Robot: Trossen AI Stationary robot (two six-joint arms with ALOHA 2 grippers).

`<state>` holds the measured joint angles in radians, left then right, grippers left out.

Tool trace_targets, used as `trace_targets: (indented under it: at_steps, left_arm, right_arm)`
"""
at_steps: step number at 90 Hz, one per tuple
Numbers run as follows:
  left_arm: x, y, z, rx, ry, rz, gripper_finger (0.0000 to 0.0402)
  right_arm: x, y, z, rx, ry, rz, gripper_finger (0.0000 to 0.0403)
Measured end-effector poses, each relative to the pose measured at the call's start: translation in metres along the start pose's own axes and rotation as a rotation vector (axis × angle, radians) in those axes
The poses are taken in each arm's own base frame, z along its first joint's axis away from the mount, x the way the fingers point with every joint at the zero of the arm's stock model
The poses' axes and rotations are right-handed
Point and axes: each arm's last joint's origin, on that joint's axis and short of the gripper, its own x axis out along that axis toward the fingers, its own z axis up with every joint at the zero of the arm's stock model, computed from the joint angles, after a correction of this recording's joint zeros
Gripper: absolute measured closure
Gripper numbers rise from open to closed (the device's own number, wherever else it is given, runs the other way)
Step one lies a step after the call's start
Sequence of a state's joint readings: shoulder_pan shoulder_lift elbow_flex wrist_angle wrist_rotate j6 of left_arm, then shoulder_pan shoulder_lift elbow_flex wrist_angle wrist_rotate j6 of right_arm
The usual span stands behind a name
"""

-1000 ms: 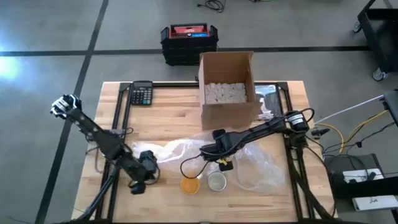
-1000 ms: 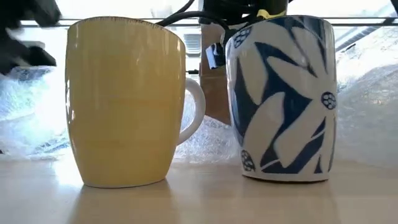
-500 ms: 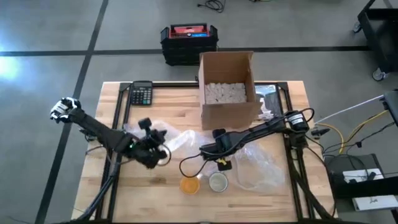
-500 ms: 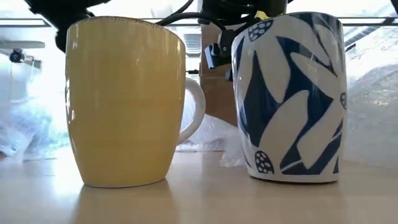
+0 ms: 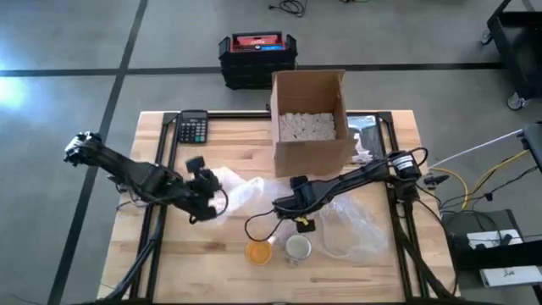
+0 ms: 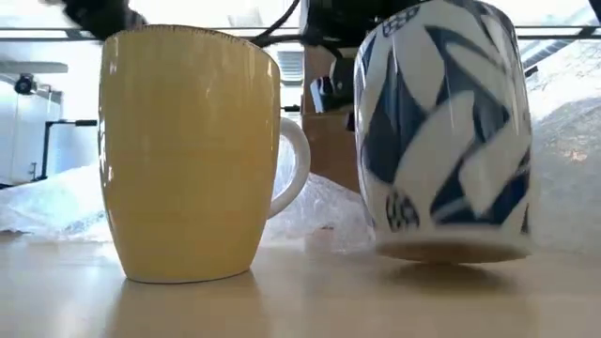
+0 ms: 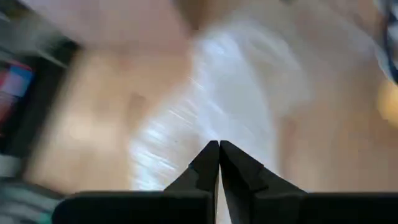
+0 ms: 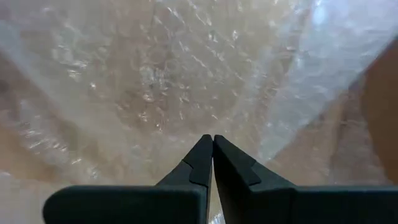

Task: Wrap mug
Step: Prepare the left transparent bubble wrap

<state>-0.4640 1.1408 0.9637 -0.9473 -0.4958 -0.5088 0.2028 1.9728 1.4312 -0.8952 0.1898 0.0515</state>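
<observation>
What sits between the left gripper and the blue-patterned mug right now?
In the high view, the left gripper is at the left end of the bubble wrap. Between it and the blue-patterned mug stand the yellow mug and the right arm's cable loop.

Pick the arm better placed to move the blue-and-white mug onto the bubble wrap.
Right. Its gripper sits directly beside the blue-and-white mug; the left gripper is farther off, over the bubble wrap.

workshop | concrete floor [image 5: 76, 42] | wooden workbench [image 5: 229, 152] | toolbox [image 5: 257, 58]
</observation>
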Motion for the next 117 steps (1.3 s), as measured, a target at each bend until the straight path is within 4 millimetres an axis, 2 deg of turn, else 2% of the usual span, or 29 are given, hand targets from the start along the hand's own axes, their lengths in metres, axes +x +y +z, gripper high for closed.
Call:
trace_targets:
  at_steps: [6,12,23,31,40,57,71,83,105,117]
  left_arm:
    - [0.012,-0.005,-0.015,0.044,0.041,0.025,0.0402]
    - [0.017,-0.001,-0.023,0.056,0.048,0.14,0.0402]
    - [0.012,0.015,-0.025,0.047,-0.038,0.403,0.0402]
    - [0.009,0.029,-0.021,-0.02,-0.062,0.459,0.0402]
    - [0.011,0.039,-0.017,-0.058,-0.058,0.434,0.0402]
    - [0.009,0.038,-0.008,-0.044,-0.088,0.334,0.0402]
    - [0.006,0.038,-0.005,-0.033,-0.091,0.322,0.0402]
    - [0.006,0.036,-0.005,-0.028,-0.064,0.245,0.04]
    - [0.006,0.035,-0.005,-0.033,-0.056,0.223,0.0373]
    - [0.006,0.035,-0.004,-0.036,-0.06,0.221,0.0352]
  right_arm:
    - [0.004,0.001,0.0,0.005,-0.024,0.002,0.0403]
    - [0.008,0.001,-0.001,0.008,-0.037,0.003,0.0403]
    - [0.015,0.002,-0.002,0.014,-0.053,0.005,0.0403]
    - [0.015,0.003,-0.003,0.018,-0.048,0.008,0.0403]
    - [0.015,0.003,-0.003,0.028,-0.05,0.007,0.0403]
    - [0.009,0.003,0.002,0.035,-0.068,0.01,0.0403]
    - [-0.007,0.002,0.01,0.033,-0.072,0.011,0.0403]
    - [-0.023,0.002,0.015,0.028,-0.072,0.011,0.0403]
    - [-0.034,0.009,0.019,0.016,-0.089,0.023,0.0403]
    - [-0.044,0.008,0.014,0.032,-0.078,0.022,0.0403]
